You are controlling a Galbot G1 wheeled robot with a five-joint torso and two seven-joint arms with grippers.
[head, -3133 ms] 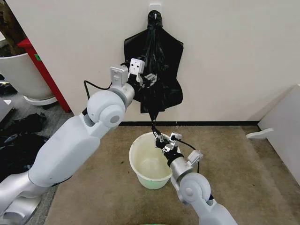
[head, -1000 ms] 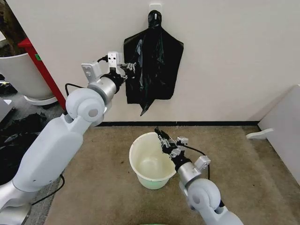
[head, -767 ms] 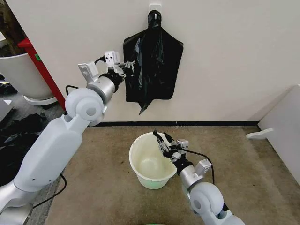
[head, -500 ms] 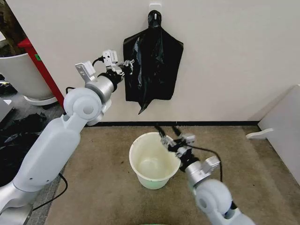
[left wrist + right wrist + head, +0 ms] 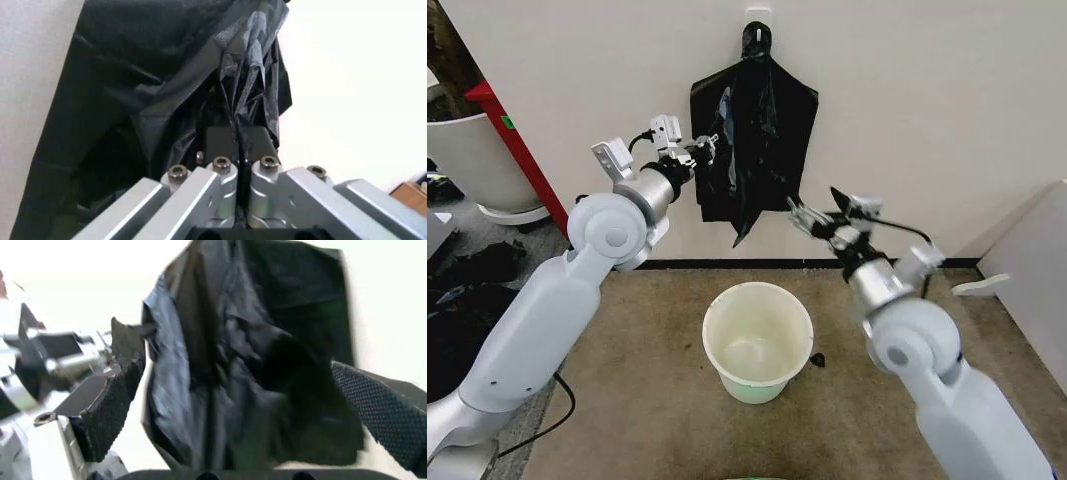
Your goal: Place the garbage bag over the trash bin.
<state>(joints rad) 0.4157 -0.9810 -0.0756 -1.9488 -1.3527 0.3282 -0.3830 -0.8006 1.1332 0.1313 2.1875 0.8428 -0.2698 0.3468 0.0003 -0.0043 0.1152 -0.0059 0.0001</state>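
A sheaf of black bags (image 5: 772, 120) hangs by its knotted neck from a wall hook. My left gripper (image 5: 704, 146) is at the sheaf's left edge. It is shut on a fold of the glossy garbage bag (image 5: 725, 150) at the front. In the left wrist view the gripper (image 5: 237, 144) pinches that wrinkled garbage bag (image 5: 250, 75). My right gripper (image 5: 812, 216) is open in the air by the sheaf's lower right corner. In the right wrist view its gripper (image 5: 233, 357) faces the black plastic (image 5: 267, 365) with nothing between its fingers. The cream-white trash bin (image 5: 758, 299) stands on the carpet below, unlined.
A small black scrap (image 5: 817, 358) lies on the carpet beside the bin. At far left are a large white tub (image 5: 462, 160), a red post (image 5: 522, 155) and dull black heaps of plastic (image 5: 457, 300). A white panel (image 5: 1037, 270) stands at right.
My right arm has risen from the bin's rim to the sheaf's lower right, and its gripper is open now. A black scrap now lies by the bin. The left gripper has barely moved.
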